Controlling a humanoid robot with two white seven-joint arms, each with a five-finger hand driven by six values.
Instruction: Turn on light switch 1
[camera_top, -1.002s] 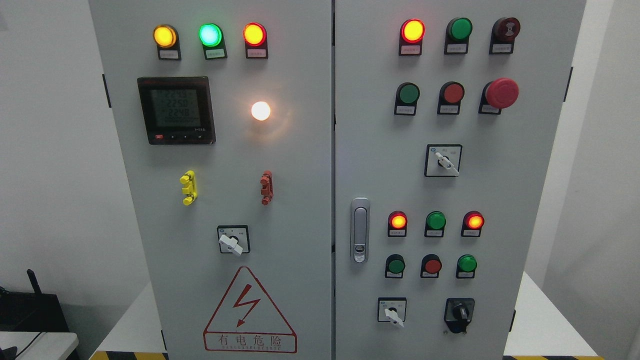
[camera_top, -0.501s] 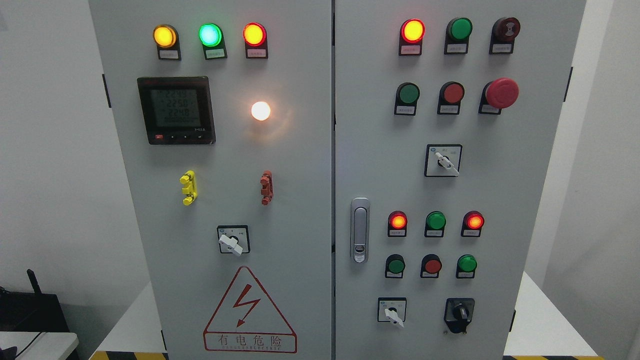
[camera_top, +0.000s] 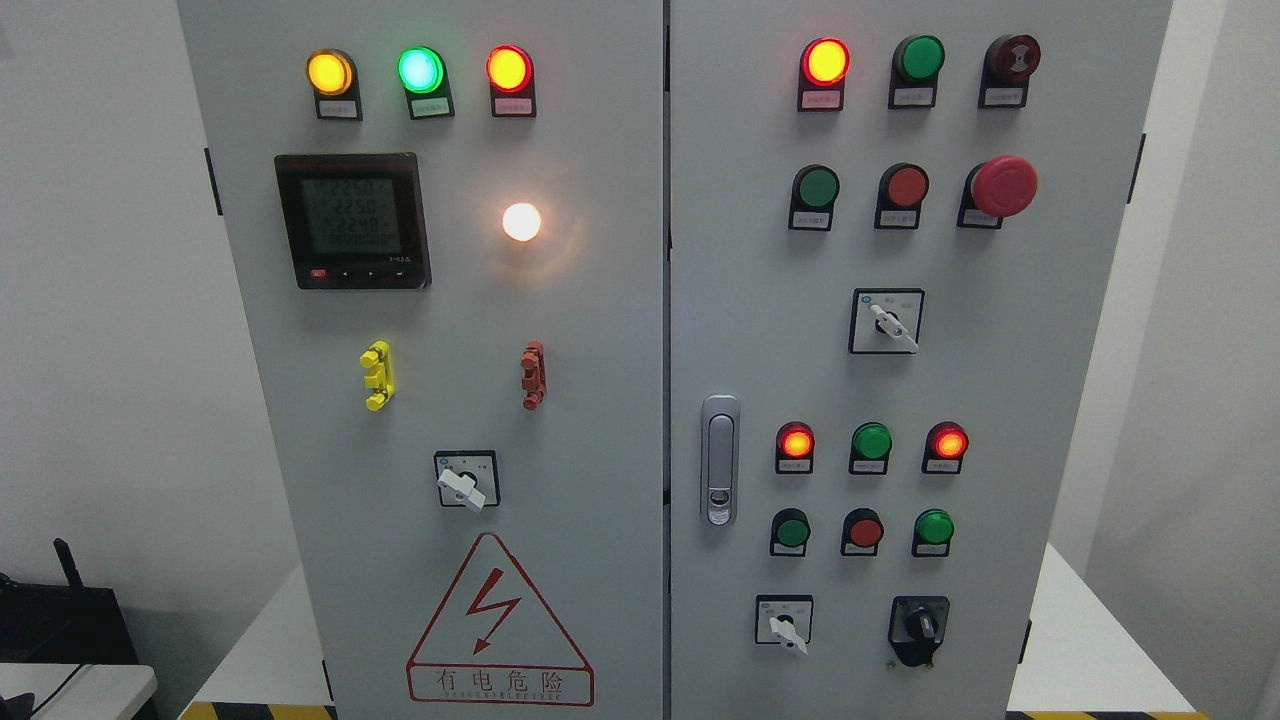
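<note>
A grey two-door electrical cabinet (camera_top: 600, 330) fills the head view. On its left door a white lamp (camera_top: 521, 221) glows, with a yellow toggle handle (camera_top: 377, 375) and a red toggle handle (camera_top: 533, 375) below it and a white rotary selector (camera_top: 465, 481) lower down. The right door carries rows of red and green buttons, a white rotary selector (camera_top: 886, 322), another one (camera_top: 785, 624) near the bottom and a black rotary knob (camera_top: 920, 628). I cannot tell which control is light switch 1. Neither of my hands shows in this view.
A red mushroom emergency stop (camera_top: 1003, 186) sticks out at the upper right. A digital meter (camera_top: 352, 221) sits at the upper left, a door latch (camera_top: 719, 460) beside the centre seam. A white tabletop (camera_top: 1085, 640) lies under the cabinet; dark equipment (camera_top: 60, 620) stands lower left.
Only the meter's digits flicker; nothing else has moved.
</note>
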